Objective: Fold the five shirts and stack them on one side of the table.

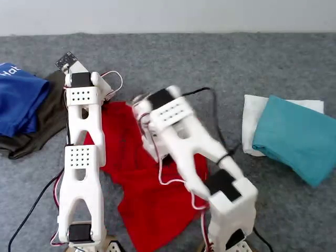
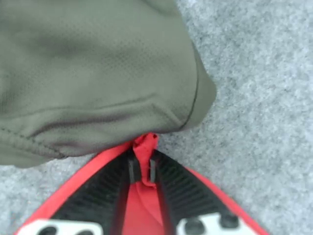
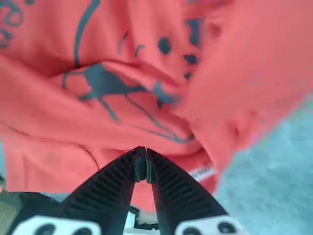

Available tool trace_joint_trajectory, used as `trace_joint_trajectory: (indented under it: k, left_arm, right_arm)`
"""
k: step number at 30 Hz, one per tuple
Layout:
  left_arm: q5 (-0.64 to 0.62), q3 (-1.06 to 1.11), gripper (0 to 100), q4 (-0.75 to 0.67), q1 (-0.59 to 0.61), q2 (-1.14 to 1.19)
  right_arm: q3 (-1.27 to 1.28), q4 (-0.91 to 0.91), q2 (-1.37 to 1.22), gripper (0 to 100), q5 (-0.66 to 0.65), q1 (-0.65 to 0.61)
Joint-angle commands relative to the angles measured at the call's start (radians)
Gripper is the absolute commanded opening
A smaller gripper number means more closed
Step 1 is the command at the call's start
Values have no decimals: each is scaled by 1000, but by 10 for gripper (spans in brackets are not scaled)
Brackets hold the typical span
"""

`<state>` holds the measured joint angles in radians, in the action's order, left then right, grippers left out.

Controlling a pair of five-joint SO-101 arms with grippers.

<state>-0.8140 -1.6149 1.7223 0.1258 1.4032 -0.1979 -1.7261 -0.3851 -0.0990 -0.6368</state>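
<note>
A red shirt lies crumpled on the grey table between my two arms. In the left wrist view my left gripper is shut on a small corner of the red shirt, right at the edge of an olive shirt. My right gripper is shut on a fold of the red shirt, close to its dark print. In the high view the left arm stands along the shirt's left edge, and the right arm leans over its middle.
At the far left a blue shirt rests on the olive shirt. At the right, a folded teal shirt lies over a folded white one. Bare grey table shows behind the arms.
</note>
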Motion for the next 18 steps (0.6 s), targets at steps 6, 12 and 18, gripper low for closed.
trace_joint_trajectory:
  k: [6,12,18]
  left_arm:
    - [5,-67,12,-9,8,-18]
    - [5,-67,12,-11,6,-18]
    - [5,-67,12,-11,6,-17]
  right_arm:
    - [-195,249,-226,9,9,283]
    - [-546,441,-364,9,-126,549]
    - [-882,578,-516,9,-137,651]
